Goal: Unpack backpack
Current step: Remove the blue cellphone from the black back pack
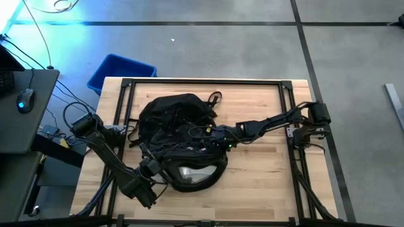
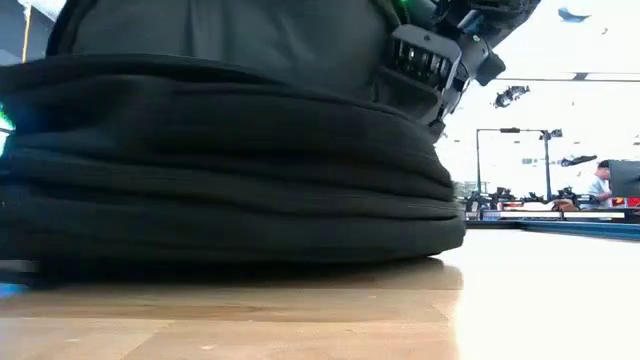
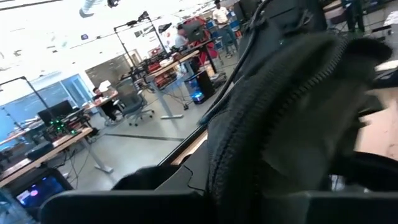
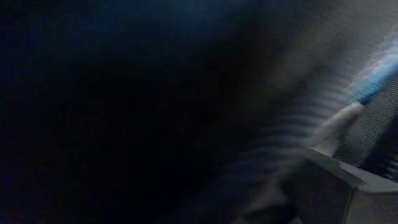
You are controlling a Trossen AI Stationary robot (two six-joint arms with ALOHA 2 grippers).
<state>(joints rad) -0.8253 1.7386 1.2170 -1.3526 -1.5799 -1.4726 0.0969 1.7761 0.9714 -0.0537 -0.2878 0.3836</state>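
The large black backpack (image 1: 180,142) lies on the wooden table (image 1: 265,176), its opening (image 1: 196,173) turned to the near edge with grey lining showing inside. In the low view its bulging side (image 2: 230,170) rests on the tabletop. My left gripper (image 1: 156,171) is at the opening's left rim, shut on the fabric. My right gripper (image 1: 211,140) reaches in from the right, down over the backpack's middle. Black folds hide its tip, and its wrist view is dark. The right wrist (image 2: 430,60) shows above the pack in the low view. My left gripper holds the backpack by the zippered rim of its opening (image 3: 249,143), at the opening's left side, coming in about level from the table's near left. The black fabric stands up out of the hold, while the rest of the pack lies on the table.
A blue bin (image 1: 120,72) stands on the floor beyond the table's far left corner. A dark desk with a mouse (image 1: 25,101) is to the left. Bare wood lies to the right of the pack. A person (image 2: 600,185) sits far off in the room.
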